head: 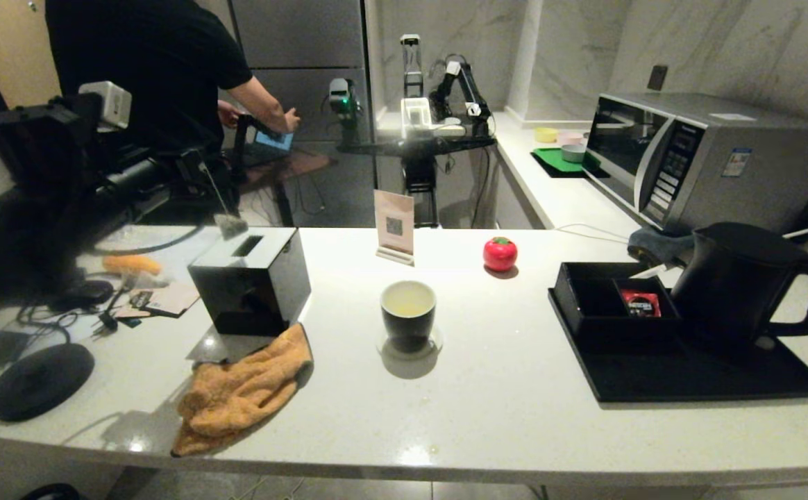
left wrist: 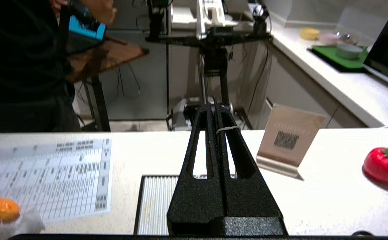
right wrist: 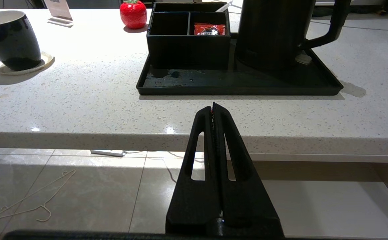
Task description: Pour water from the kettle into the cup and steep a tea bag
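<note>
Orange cloth (head: 237, 389) droops over the desk (head: 487, 423) front edge, with bare surface between it, the cup (head: 408, 314) and the tray-borne kettle (head: 741, 281). Left claw (left wrist: 214, 108), pressed together, pinches the string; the tea bag (head: 230, 225) dangles over the tissue box (head: 251, 281). Right claw (right wrist: 213, 106), pressed together and holding nothing, sits off the desk's front edge.

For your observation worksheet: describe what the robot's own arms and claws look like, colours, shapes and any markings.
Both claws, left claw and right claw, are matte black with a grainy texture. Each has two long tapering fingers pierced by an elongated slot, widening to a blocky base. No markings show. In the head view the left arm is a bulky black shape carrying a pale boxy module.
</note>
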You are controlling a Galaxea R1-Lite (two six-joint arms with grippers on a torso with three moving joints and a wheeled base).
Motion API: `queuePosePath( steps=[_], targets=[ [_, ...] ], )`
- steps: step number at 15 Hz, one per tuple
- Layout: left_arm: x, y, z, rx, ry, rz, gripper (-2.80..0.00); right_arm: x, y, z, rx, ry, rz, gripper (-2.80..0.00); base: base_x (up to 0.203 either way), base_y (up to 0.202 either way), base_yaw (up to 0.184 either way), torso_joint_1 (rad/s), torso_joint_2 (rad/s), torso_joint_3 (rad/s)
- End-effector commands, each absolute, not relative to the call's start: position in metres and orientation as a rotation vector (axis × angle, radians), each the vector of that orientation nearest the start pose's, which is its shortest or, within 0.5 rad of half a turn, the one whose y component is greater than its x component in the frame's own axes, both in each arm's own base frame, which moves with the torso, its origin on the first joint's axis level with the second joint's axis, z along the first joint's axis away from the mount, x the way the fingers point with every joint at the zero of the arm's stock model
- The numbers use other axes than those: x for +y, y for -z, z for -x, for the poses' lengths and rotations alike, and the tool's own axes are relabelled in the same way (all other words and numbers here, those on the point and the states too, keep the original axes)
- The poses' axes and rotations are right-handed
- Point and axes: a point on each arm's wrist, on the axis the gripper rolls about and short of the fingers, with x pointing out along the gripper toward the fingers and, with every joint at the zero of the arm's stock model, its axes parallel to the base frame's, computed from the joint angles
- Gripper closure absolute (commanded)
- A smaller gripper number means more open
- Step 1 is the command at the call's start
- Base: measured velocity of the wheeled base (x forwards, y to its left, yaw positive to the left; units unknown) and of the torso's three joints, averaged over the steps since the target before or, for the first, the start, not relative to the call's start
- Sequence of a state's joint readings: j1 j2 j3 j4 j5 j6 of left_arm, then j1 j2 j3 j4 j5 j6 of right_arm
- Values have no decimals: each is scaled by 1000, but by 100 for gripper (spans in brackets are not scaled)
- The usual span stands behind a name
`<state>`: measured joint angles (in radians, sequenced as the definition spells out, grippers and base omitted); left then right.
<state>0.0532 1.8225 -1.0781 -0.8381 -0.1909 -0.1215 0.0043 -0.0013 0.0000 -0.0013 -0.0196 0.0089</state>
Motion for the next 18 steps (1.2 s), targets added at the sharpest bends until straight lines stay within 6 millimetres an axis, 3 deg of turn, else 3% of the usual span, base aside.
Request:
queuePosePath(
  steps=[1, 13, 18],
  targets=[
    [15, -224, -365, -53, 142, 115, 0, -1, -76, 23, -2, 15, -9, 0, 0, 0, 0, 0, 0, 0],
    [15, -195, -412, -23, 152, 117, 0, -1, -76, 23, -2, 15, -9, 0, 0, 0, 0, 0, 0, 0],
    [14, -184, -418, -2, 153, 120, 0, -1, -76, 23, -2, 15, -9, 0, 0, 0, 0, 0, 0, 0]
  ],
)
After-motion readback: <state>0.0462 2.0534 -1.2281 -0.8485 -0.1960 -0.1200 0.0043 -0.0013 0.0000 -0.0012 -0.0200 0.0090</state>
